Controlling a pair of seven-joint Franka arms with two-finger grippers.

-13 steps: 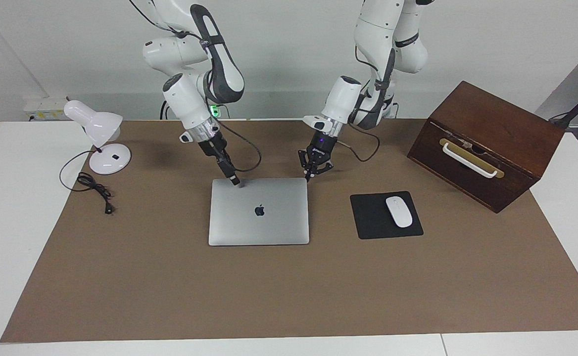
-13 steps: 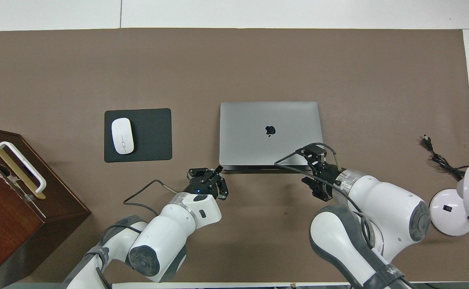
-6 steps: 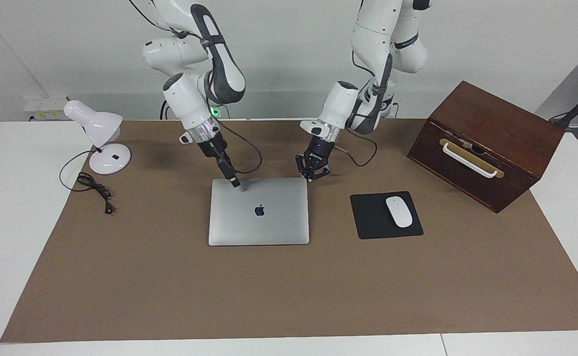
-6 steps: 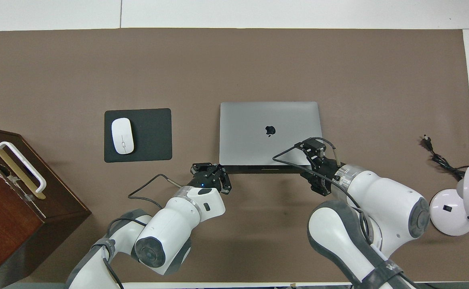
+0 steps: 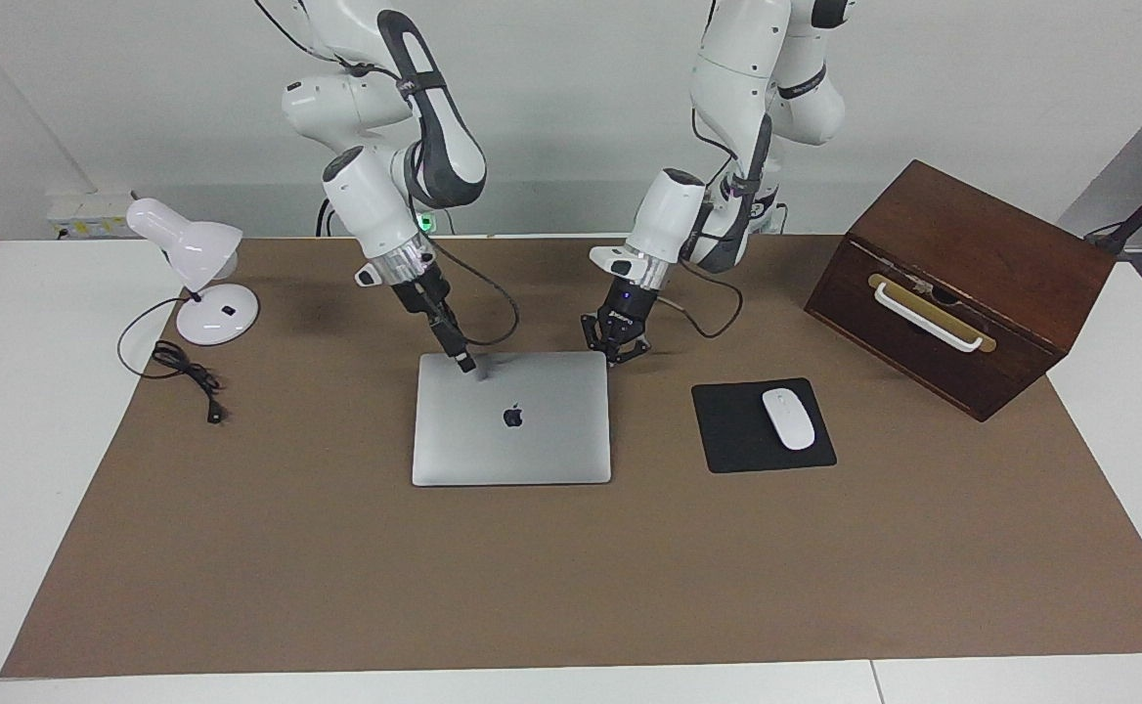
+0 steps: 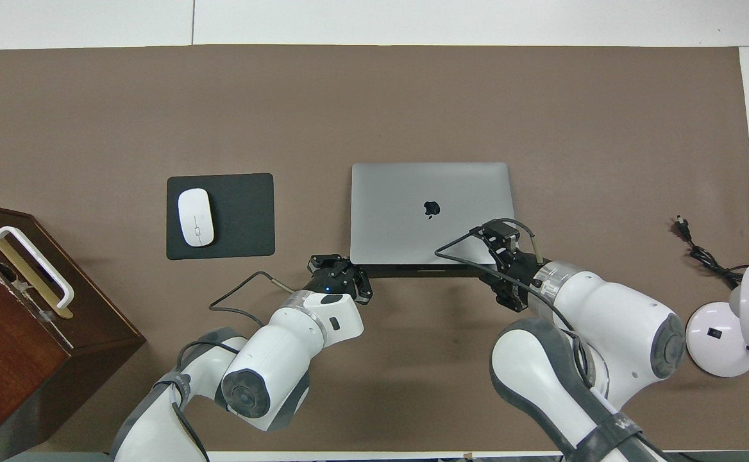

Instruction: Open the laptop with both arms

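Closed laptop [image 5: 511, 420] flat on bench; left pincer [image 5: 614, 358] fully closed, empty, at its corner; right pincer [image 5: 466, 367] on lid, opening unclear.

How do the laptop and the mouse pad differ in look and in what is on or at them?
The laptop is silver-grey with a dark logo; the mouse pad is black and plain. The laptop is the larger of the two. A white mouse lies on the mouse pad; the right gripper is at the laptop's lid. Both are flat rectangles lying beside each other on the brown mat.
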